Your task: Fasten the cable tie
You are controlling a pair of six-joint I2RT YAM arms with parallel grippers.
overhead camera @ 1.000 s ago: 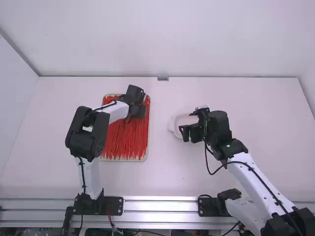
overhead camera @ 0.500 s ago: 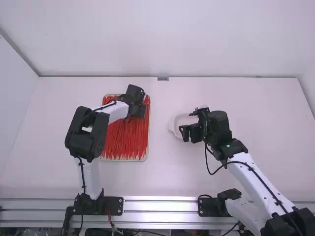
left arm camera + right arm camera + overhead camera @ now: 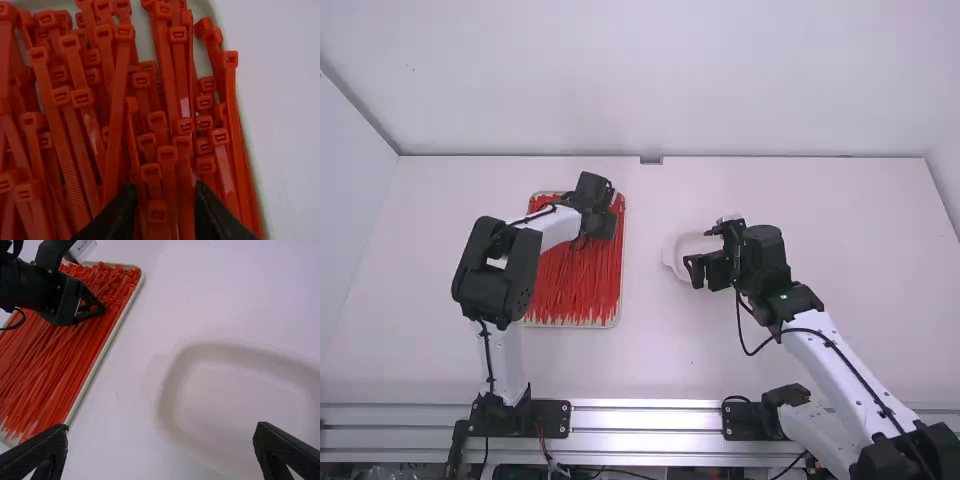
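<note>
We're counting two grippers: left gripper [image 3: 162, 192], right gripper [image 3: 160, 429]; one tray [image 3: 621, 270]; one dish [image 3: 235, 400]; ties [image 3: 575, 285] in dozens, beyond tally.

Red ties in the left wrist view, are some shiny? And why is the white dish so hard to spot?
Left wrist view: yes, light glints off several red ties in pale streaks. Right wrist view: the white dish sits on a white table, so only soft grey shading traces its rim. High view: even light, faint shadows.

Robotics lab, white table [image 3: 650, 340], bare white walls [image 3: 620, 70], aluminium rail [image 3: 640, 412]
</note>
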